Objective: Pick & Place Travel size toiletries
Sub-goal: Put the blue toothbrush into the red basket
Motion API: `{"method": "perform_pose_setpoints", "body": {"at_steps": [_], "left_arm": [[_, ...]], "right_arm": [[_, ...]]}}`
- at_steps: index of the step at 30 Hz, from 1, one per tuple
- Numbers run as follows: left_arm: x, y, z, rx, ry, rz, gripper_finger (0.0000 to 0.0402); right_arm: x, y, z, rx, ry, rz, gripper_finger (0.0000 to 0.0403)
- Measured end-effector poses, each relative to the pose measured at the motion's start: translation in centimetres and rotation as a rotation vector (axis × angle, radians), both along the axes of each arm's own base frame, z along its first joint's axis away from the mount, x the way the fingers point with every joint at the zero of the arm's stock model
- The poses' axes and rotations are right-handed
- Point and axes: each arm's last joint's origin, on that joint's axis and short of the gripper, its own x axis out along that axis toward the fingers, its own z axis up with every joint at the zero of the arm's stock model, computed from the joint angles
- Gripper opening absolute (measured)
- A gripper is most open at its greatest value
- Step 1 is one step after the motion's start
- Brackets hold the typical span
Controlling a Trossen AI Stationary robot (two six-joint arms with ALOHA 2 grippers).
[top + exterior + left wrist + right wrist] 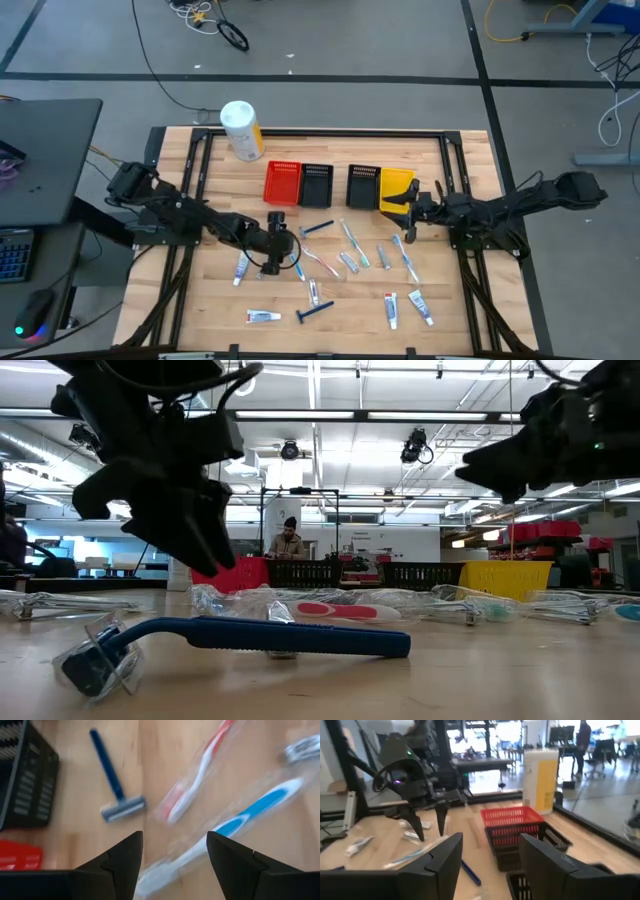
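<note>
Dark fingers of the left gripper [287, 243] stand spread wide with nothing between them, hanging just above the wood near the middle of the table [200, 290]. Straight below them a wrapped blue toothbrush [240, 822] lies slanted on the boards, and a wrapped red toothbrush [197, 772] lies just beside it. A blue razor [114, 780] rests at about 2 o'clock from those fingers, close to the black bin [316, 185].

Over at 3 o'clock on the table, the right gripper [408, 212] hovers by the yellow bin [397, 187], its fingers also parted and empty. A second black bin [363, 185] sits touching the yellow one; the red bin [283, 182] sits against the first black one.

More toothbrushes, small white toothpaste tubes [263, 316] and another blue razor [313, 313] lie scattered across the boards from the centre down toward 6 o'clock, none of them inside a bin. A white-and-yellow canister [242, 130] lies at 11 o'clock near the table's far edge.
</note>
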Motion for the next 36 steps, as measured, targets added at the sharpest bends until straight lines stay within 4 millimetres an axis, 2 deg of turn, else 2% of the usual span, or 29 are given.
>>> {"method": "perform_pose_setpoints", "body": {"at_steps": [8, 15, 20, 27, 31, 36], "left_arm": [[-0.3, 0.3, -0.5, -0.040, 0.055, -0.032, 0.0230], [-0.4, 0.4, -0.5, 0.001, 0.065, -0.080, 0.0223], [-0.2, 1.3, -0.6, 0.003, 0.081, -0.083, 0.0223], [0.0, 2.3, -0.7, -0.078, 0.099, -0.080, 0.0222], [0.2, 2.3, -2.2, -0.069, 0.160, -0.104, 0.0222], [0.8, 2.0, -2.9, -0.066, 0.153, -0.118, 0.0222]], "right_arm": [[3.3, -0.5, 0.6, 0.009, 0.079, 0.070, 0.0205], [5.8, -0.6, -0.1, 0.012, 0.165, 0.063, 0.0204], [7.4, -0.6, -0.3, 0.003, 0.195, 0.064, 0.0204], [8.2, -0.6, -0.6, -0.022, 0.221, 0.067, 0.0204], [8.2, -0.6, -0.4, -0.025, 0.199, 0.067, 0.0204], [8.3, -0.6, -0.3, -0.026, 0.181, 0.067, 0.0204]]}}
